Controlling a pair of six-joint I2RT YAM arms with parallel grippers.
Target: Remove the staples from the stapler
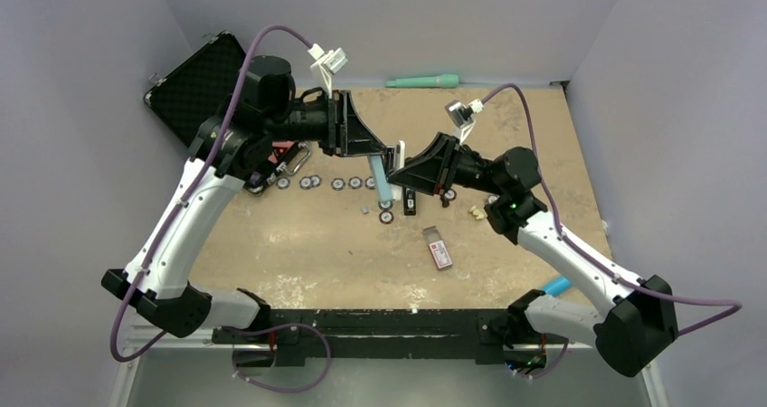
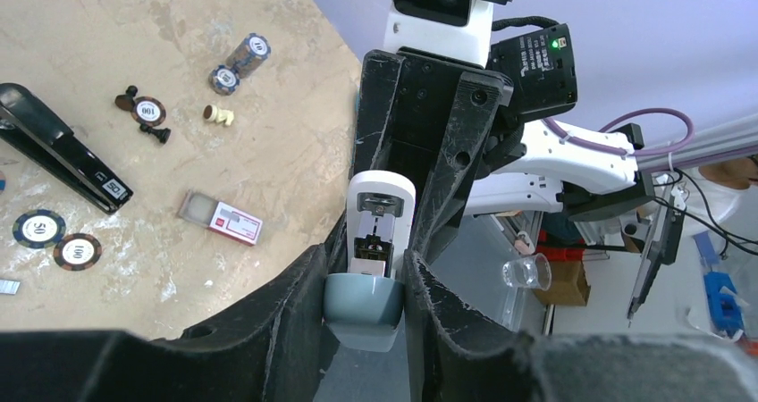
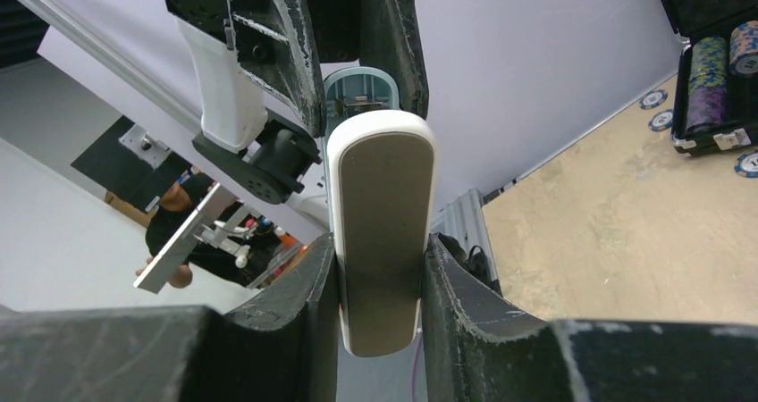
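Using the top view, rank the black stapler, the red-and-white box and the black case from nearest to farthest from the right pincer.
1. black stapler, on the table, just nearside of the right pincer.
2. red-and-white box, farther toward the arm bases.
3. black case, far-left corner.

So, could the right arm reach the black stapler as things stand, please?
Probably not yet: the right gripper is shut on the pale bar, shared with the left gripper; the stapler lies uncovered nearby.
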